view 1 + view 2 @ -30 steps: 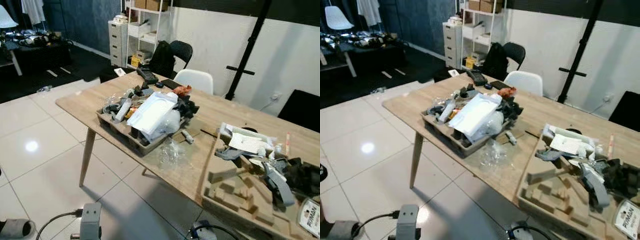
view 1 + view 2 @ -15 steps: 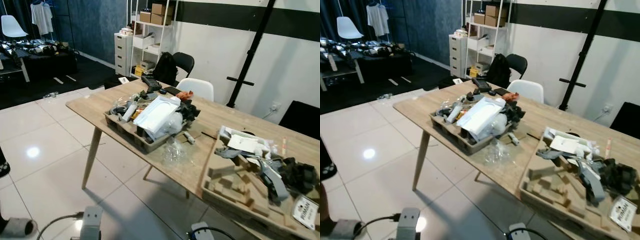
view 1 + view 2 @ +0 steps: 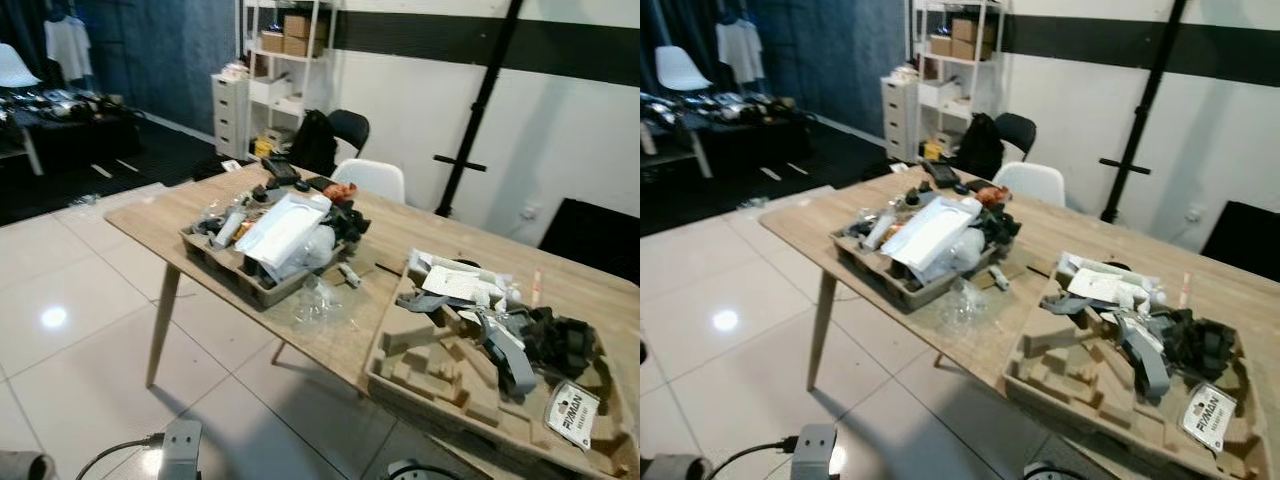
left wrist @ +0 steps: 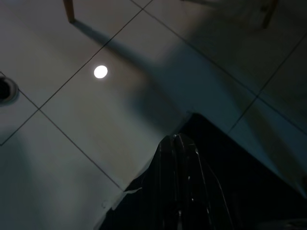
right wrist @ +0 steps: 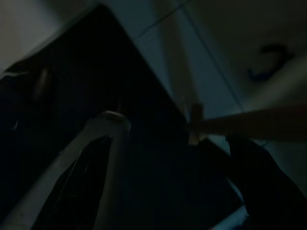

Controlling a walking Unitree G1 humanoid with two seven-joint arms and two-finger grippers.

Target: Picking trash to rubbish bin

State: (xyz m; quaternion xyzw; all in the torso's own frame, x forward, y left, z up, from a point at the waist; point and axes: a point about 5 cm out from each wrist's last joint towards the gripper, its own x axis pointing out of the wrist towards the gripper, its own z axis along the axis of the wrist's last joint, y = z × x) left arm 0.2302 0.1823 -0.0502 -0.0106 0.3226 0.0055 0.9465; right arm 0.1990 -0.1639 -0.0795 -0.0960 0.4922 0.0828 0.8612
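Step in hand looks like approach/search: nothing picked, both arms hang low by the floor, well below and short of the long light-wood table (image 3: 200, 205).

Left pincer (image 4: 176, 140): black fingers pressed together, narrow, holding nothing, aimed at the pale tiled floor (image 4: 72, 143). Right pincer: wrist view too dark, can't tell its state.

Trash candidates, all well above and ahead of the pincers, on the table:
- crumpled clear plastic wrapper (image 3: 318, 298), loose near the table's near edge, just beside the brown moulded-pulp tray heaped with white sheets and dark bits (image 3: 262, 240). No clear long axis, it's a wad, slightly spread along the table edge.
- second brown moulded-pulp tray with grey straps, papers and a white label (image 3: 480, 355), ahead and toward the right pincer's side. Its long axis runs roughly along the table's length.
- first tray's long axis lies across the table's corner, one short end toward the shelving at the back, the other toward the robot; the white sheets on top follow the same line.

No bin that I can identify; the small silver piece with a black cable (image 3: 180, 450) is part of my left arm.

Next move, my read: close in on the near edge, raise one arm to table height, open it, take the loose wrapper first since it's the nearest and free of clutter. Thin film, so pinch a fold.
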